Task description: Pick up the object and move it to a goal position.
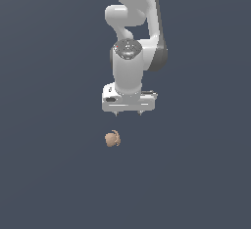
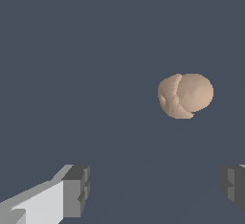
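The gripper (image 1: 128, 112) is seen in the upper middle of the exterior view, pointing down, with two short dark fingertips set wide apart under a flat white bar; it is spread open and nothing is held or touched. In the wrist view the same gripper (image 2: 155, 189) is shown by two blocky grey fingers (image 2: 76, 189) low in the frame, one backed by a white slab and the other cut off by the frame edge, with a broad bare gap between them. The arm (image 1: 132, 37) above is made of smooth, glossy white rounded shells with a dark grey band along the side towards the exterior view's right and a shiny metallic cap at the wrist joint; its upper part is cut off by the top of the frame. The object (image 1: 112, 138) is found below the gripper in the exterior view, slightly towards the exterior view's left, clearly apart from the fingertips. It is a small, matte, tan-peach lump (image 2: 185, 95), rounded and uneven, with a curved groove dividing it into two lobes. It rests on a plain, flat, dark blue-grey floor (image 1: 49, 174) with no visible texture or edges.
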### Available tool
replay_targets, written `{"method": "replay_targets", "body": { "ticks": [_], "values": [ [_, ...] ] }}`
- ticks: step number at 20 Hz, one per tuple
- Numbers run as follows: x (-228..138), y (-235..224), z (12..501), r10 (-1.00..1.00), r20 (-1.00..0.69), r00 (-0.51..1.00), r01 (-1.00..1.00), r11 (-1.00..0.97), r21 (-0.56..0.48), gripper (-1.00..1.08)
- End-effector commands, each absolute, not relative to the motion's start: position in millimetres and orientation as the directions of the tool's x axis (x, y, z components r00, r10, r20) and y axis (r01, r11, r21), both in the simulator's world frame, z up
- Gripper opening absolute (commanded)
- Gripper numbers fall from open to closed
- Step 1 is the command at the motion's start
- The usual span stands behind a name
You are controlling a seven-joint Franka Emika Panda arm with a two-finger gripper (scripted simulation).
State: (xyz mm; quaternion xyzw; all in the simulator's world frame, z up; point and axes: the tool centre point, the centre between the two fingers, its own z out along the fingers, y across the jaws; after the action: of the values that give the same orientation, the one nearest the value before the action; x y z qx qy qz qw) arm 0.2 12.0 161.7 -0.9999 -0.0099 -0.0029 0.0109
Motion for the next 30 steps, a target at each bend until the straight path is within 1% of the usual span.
{"method": "replay_targets", "body": {
  "ticks": [1, 10, 16, 23, 30],
  "values": [
    [0.2, 12.0, 161.7, 0.02, 0.006, 1.0, 0.02, -1.0, -0.022, 1.0],
    [2.9, 10.8, 173.1, 0.014, 0.014, 1.0, 0.015, -0.999, -0.029, 1.0],
    [4.8, 8.6, 170.1, 0.024, 0.013, 1.0, 0.025, -0.999, -0.027, 1.0],
    [16.5, -5.8, 155.7, 0.082, 0.012, 0.997, 0.082, -0.996, -0.019, 1.0],
    [35.6, -33.6, 126.5, 0.189, 0.007, 0.982, 0.189, -0.982, -0.007, 1.0]
  ]
}}
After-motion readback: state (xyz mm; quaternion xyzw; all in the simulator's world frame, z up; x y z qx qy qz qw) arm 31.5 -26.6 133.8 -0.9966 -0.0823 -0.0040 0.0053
